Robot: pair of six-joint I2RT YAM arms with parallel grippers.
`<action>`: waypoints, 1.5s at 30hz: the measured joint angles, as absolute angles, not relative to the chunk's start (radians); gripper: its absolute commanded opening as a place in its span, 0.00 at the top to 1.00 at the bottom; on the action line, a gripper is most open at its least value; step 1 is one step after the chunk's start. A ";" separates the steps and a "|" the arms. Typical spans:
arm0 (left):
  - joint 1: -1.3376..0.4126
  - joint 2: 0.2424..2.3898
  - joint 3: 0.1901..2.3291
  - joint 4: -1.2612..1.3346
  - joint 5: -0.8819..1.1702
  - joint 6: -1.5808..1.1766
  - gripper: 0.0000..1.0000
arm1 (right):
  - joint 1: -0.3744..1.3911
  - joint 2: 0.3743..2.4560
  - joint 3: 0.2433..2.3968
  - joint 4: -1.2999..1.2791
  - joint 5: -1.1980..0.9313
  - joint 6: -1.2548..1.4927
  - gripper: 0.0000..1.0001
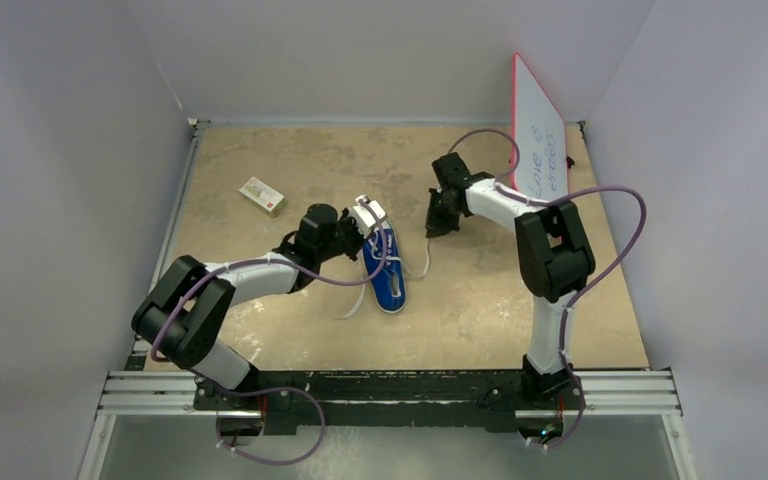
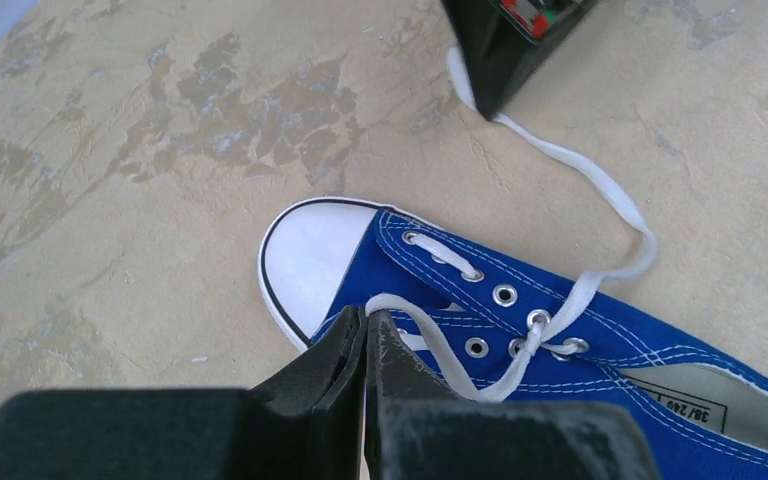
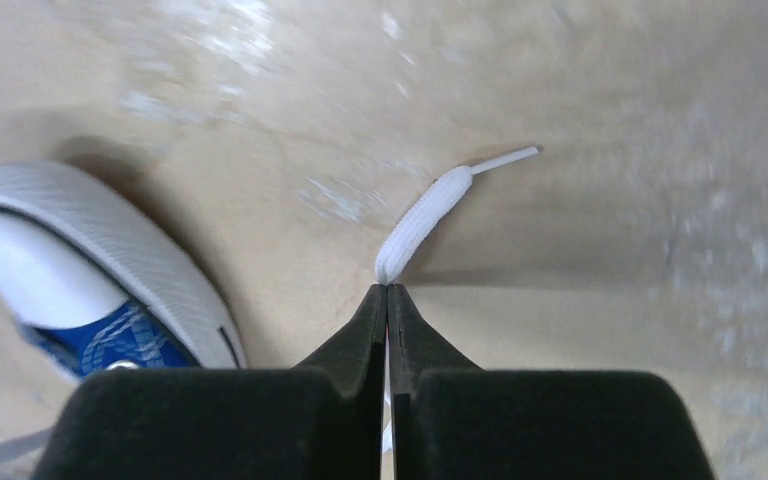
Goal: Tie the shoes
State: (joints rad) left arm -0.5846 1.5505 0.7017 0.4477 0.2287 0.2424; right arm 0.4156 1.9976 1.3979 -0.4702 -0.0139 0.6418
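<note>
Sneaker point(image 1: 390, 276) lies near the middle of the table point(image 1: 260, 160), toe toward 12 o'clock, sole down. White-and-red box point(image 1: 261, 196) sits well apart at 10 o'clock.

Left gripper point(image 2: 368, 318) is at the sneaker's 9 o'clock side, over the front eyelets. Its jaws are pressed together on the left lace strand point(image 2: 440, 345), which runs from the tips back to the top eyelets.

Right gripper point(image 3: 387, 292) is off the toe at about 2 o'clock. Its jaws are closed on the right lace strand point(image 3: 420, 215), close to its end, with only a short tail and the aglet sticking out.

Reading: both strands are caught and a first knot sits at the top eyelets, so the job looks partway along. The step in hand looks like making the bow, with the right strand to go round the left gripper's loop.

- Once the bow is formed, pull low along the table, both sides evenly; nothing pins the shoe, so a one-sided tug would swing it.
- The right pinch has little spare tail, so go gently there or it slips out.
- The right strand loops slack beside the shoe; take that up before going round the loop.
</note>
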 measured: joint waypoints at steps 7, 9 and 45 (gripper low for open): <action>-0.585 1.537 0.668 0.503 0.240 0.238 1.00 | 0.346 2.006 1.481 -0.262 -0.381 0.409 1.00; -0.585 1.537 0.665 0.515 0.241 0.257 1.00 | 0.347 2.033 1.548 -0.171 -0.500 0.422 1.00; -0.619 1.348 0.490 0.495 0.376 0.432 1.00 | 0.629 2.217 1.811 -0.426 -0.928 0.346 0.34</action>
